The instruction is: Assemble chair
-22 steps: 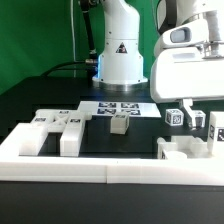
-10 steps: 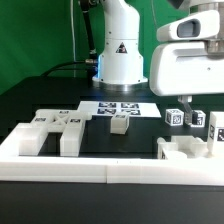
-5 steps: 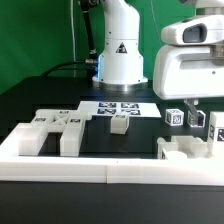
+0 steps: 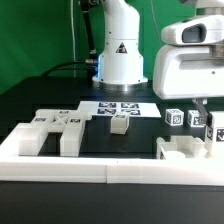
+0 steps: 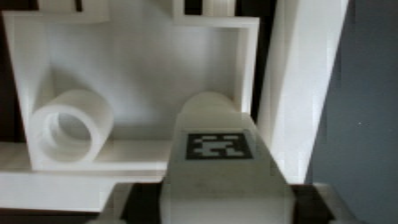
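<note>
Gripper (image 4: 202, 110) sits at 1 tagged chair piece (image 5: 217, 147), can't tell if it's clamped yet. An off-centre pinch might tip it.

The black worktop (image 4: 140, 135) has a low white border wall (image 4: 60, 165) along its near edge. Behind the wall, toward the exterior view's left, lies a tagged frame with two long legs. Near the middle the marker board (image 4: 112, 106) lies flat, with a small block (image 4: 120, 124) just in front of it. Toward the exterior view's right stands a tagged cube (image 4: 175, 117), and a hollow white part (image 4: 180, 150) sits against the wall.
</note>
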### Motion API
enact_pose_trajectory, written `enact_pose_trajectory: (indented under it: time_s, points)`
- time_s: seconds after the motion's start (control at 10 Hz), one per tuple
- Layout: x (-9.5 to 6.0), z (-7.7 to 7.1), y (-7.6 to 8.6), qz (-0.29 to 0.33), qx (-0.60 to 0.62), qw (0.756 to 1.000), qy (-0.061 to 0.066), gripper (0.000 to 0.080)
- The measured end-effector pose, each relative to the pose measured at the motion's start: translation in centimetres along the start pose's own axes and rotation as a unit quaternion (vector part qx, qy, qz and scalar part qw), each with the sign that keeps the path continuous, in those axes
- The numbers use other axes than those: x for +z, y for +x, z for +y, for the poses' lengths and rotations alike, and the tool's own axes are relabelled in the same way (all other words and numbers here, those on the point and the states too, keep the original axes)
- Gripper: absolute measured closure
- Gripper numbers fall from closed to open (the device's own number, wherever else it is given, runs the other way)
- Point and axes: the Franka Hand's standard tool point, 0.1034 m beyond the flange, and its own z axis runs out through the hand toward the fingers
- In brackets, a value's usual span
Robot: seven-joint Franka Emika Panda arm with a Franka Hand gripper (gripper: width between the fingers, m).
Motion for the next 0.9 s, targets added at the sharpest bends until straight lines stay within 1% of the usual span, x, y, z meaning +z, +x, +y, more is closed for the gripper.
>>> enact_pose_trajectory:
  time_s: [0.2, 0.4, 0.6, 0.7, 0.9]
  points:
    - [0.02, -0.05, -0.03, 0.000, 0.076, 0.997, 0.000, 0.0511]
    - [0.12, -0.32, -0.17, -0.002, 0.188, 0.982, 0.003, 0.0511]
    - [0.16, -0.35, -0.11, 0.001, 0.255, 0.967, 0.006, 0.0511]
    - [0.18, -0.52, -0.02, 0.004, 0.312, 0.950, 0.011, 0.0509]
    - [0.22, -0.94, 0.10, 0.010, 0.400, 0.916, 0.016, 0.0509]
